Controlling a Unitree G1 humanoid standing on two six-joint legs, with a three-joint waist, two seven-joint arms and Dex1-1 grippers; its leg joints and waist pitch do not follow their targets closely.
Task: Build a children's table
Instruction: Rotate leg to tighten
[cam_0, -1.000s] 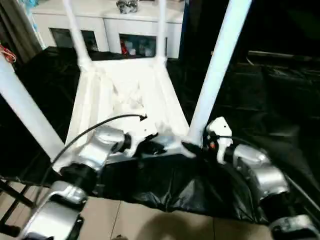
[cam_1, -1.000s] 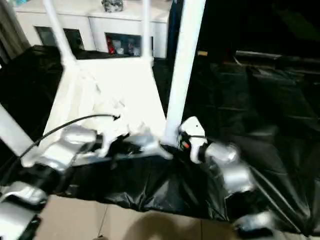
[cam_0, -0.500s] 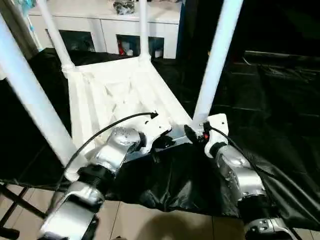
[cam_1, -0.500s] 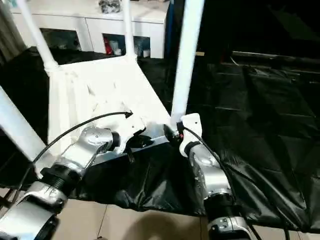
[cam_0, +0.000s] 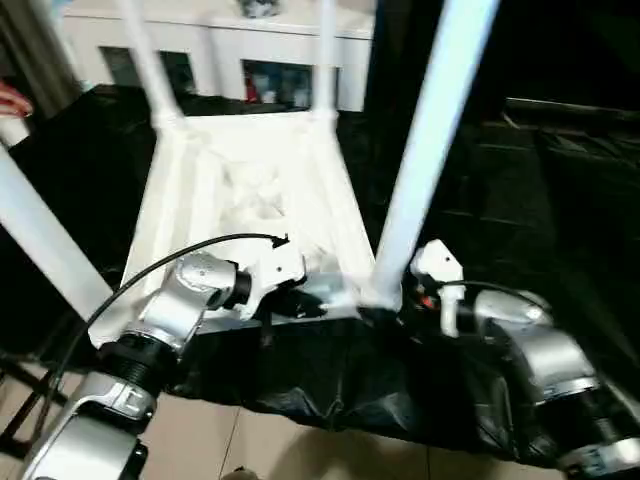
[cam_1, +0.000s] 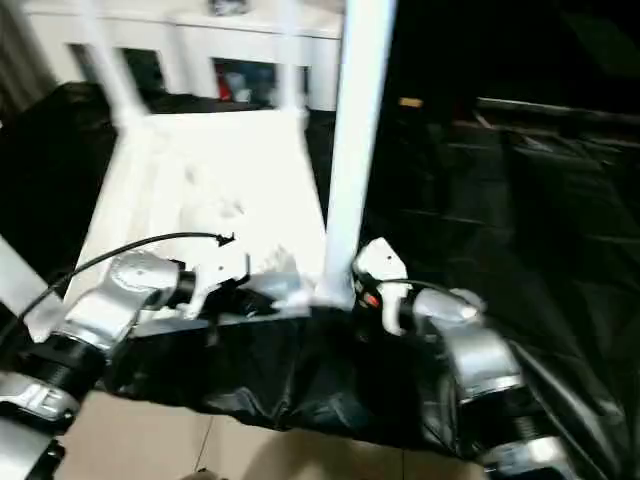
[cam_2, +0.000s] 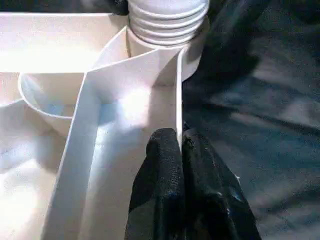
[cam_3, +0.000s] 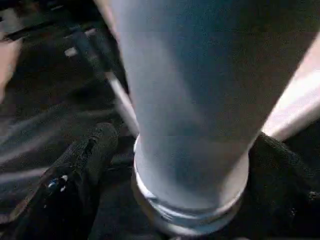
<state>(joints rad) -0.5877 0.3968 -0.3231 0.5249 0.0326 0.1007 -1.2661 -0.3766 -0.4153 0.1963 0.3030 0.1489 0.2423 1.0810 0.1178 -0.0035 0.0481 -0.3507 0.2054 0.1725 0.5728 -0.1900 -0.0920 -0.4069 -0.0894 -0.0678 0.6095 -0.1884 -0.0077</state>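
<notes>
The left gripper (cam_2: 179, 150) pinches the near rim of the upturned table top (cam_0: 250, 190), fingers pressed on the thin wall beside the threaded corner socket (cam_2: 167, 20). The right gripper (cam_3: 172, 165) stands spread around the foot of the near leg (cam_0: 425, 150) — one finger (cam_3: 82, 165) on either side of it. Half a second ago the top sat skewed; it now lies squarer on the black sheet (cam_0: 520, 170), suggesting the leg is being turned home. Three more legs rise from the other corners — the white cabinet (cam_0: 280, 50) stands beyond the top.
</notes>
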